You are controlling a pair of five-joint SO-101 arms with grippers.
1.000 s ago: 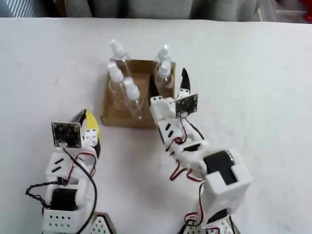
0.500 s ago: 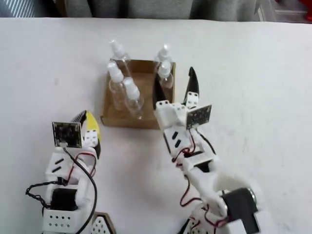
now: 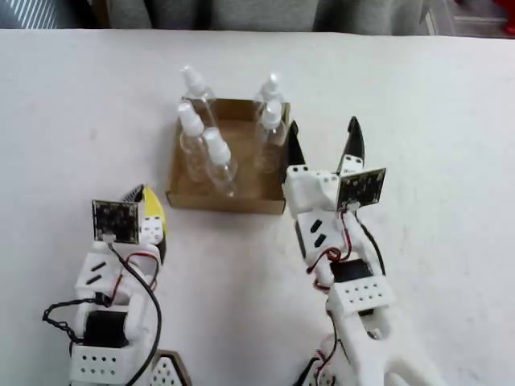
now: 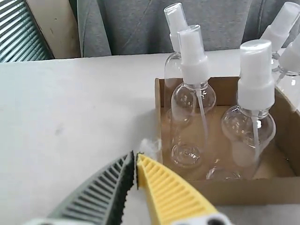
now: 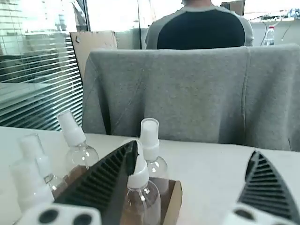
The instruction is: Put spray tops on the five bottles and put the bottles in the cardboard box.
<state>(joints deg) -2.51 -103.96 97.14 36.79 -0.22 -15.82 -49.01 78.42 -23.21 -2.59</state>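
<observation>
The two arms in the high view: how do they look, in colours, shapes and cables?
The left arm and right arm are white shells with black motors, red and black cables, and a dark square circuit board at the wrist. The left gripper has one yellow and one grey ribbed, pointed finger. The right gripper has two black ribbed, pointed fingers.

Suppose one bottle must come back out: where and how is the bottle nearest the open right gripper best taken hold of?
I'd take that bottle at the neck just under its spray top, from above, on the side of the right gripper. It stands upright, its round body sunk behind the cardboard box wall, another bottle close behind.
</observation>
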